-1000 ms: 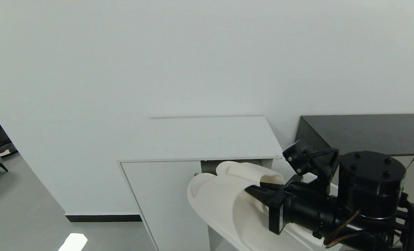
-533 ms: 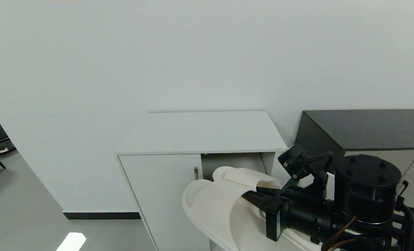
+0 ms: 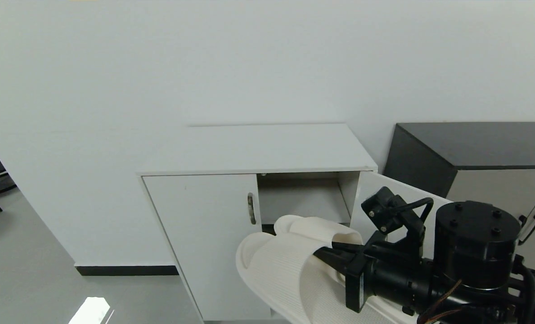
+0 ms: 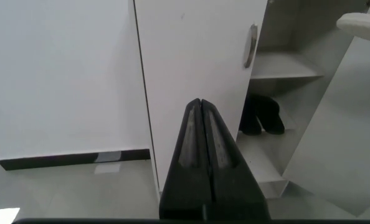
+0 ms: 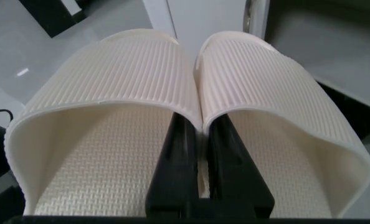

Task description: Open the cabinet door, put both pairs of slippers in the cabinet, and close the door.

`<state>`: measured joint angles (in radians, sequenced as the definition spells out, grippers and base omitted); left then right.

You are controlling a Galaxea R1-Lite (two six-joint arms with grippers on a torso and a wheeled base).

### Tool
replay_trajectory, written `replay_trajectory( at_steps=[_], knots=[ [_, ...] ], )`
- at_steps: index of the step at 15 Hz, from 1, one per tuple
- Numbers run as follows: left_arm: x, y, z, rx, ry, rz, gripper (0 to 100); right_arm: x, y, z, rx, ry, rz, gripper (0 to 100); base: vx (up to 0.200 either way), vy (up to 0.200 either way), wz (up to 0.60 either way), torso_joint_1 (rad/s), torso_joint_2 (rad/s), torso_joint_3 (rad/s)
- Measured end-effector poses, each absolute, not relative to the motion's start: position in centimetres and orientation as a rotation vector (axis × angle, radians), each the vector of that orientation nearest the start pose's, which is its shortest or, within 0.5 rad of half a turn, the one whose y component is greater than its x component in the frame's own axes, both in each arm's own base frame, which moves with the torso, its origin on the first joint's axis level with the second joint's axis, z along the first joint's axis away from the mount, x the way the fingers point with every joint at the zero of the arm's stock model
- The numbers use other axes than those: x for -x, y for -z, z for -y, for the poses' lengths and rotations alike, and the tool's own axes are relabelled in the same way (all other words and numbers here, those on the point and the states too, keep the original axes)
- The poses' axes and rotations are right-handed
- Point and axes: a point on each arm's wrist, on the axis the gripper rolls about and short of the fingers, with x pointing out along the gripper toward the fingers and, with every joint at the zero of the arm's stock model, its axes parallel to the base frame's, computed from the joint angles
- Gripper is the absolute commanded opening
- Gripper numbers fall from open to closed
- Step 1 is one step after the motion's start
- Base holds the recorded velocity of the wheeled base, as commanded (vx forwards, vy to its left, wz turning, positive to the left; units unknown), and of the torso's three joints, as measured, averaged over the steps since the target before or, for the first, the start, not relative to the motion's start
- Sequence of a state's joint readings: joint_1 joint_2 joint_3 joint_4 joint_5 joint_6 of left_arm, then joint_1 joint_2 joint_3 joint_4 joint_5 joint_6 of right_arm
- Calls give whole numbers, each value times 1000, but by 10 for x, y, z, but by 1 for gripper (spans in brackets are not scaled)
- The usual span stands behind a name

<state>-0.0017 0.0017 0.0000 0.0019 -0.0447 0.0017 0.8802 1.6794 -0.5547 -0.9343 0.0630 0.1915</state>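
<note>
1. Right gripper [image 3: 328,254], lower right of head view: jaws clamped on the inner edges of both white slippers [image 3: 280,265], toes toward the cabinet [image 3: 258,148].
2. Left gripper [image 4: 200,106]: jaws together, empty, facing the shut left door [image 4: 191,50].
3. Step looks like stowing this pair. Next: push through the opening, set on a shelf [image 4: 281,65], release.
4. Frame centre: right door [image 3: 370,202] hangs open beside the arm, a collision risk. Dark shoes [image 4: 263,115] take the lower shelf.
5. Black cabinet [image 3: 474,144], far right.
</note>
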Motion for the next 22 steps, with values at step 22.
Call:
replay_trajectory(
  at_steps=[22],
  knots=[
    [23, -75, 1, 5, 46, -4, 0, -178, -146, -219, -115, -928, -244, 0, 0, 0, 0, -161, 440, 275]
  ],
)
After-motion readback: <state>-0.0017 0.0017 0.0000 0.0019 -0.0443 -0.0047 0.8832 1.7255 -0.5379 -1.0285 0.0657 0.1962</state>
